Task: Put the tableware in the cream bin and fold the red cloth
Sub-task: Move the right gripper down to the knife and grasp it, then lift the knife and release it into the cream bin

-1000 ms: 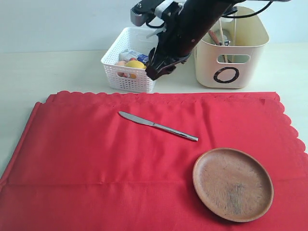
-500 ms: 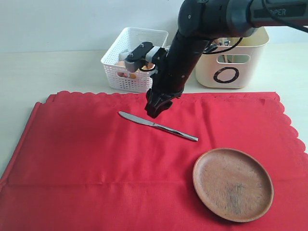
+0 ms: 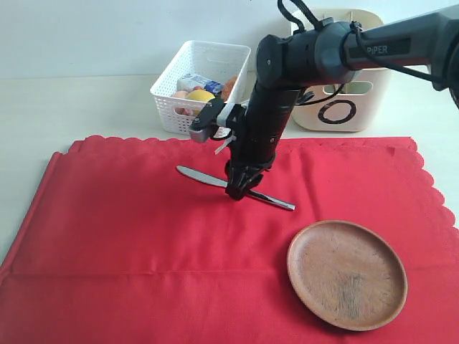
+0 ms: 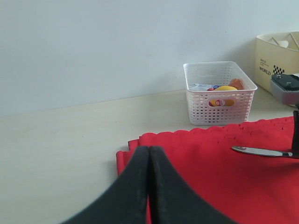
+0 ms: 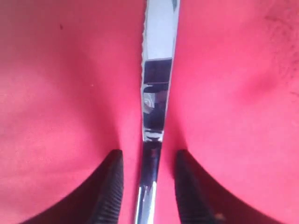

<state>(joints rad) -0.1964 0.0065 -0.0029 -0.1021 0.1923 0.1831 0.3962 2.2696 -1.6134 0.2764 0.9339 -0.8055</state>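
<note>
The red cloth lies spread flat over the table. On it rests a metal knife, blade toward the left. My right gripper has come down over the knife's middle; in the right wrist view the knife runs between the two fingers, which stand open on either side with gaps. A round brown wooden plate sits on the cloth at the front right. The cream bin stands at the back right, partly behind the arm. My left gripper is shut and empty, held up clear of the cloth.
A white perforated basket with a lemon and other food stands at the back, left of the cream bin, also seen as the basket in the left wrist view. Bare table lies behind and left of the cloth.
My right arm has swung down from near the bin and basket to the cloth, and its gripper now straddles the knife. The jaws have narrowed somewhat. Knife and plate have not moved.
</note>
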